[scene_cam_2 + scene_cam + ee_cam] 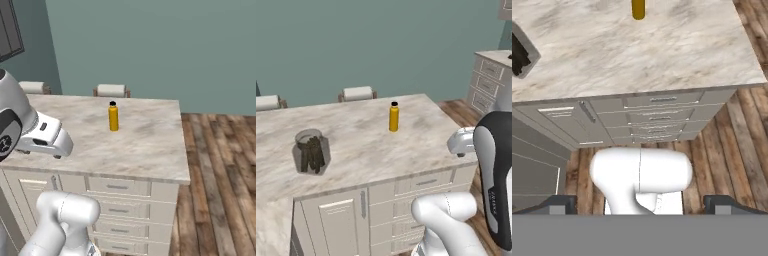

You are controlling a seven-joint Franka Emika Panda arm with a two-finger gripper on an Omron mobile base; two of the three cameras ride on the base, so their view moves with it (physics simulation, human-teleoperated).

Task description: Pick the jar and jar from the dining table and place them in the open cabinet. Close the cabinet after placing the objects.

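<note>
A wide clear glass jar (312, 150) with dark brown sticks stands on the near left part of the dining table (356, 135); its edge also shows at the left of the hand view as the jar (520, 49). My gripper (640, 205) is open, its fingertips (559, 204) far apart, with nothing between them. The white hand (462, 142) hangs just off the table's near right corner, pointing down, well to the right of the jar. From the other side the hand (44, 136) sits over the table's front edge. The cabinet is in view.
A yellow bottle with a black cap (394, 117) (113, 116) stands mid-table. Two chair backs (357, 93) (267, 102) rise behind the far edge. A low drawer unit (488, 79) stands at the right. Wooden floor (220, 165) lies right of the table.
</note>
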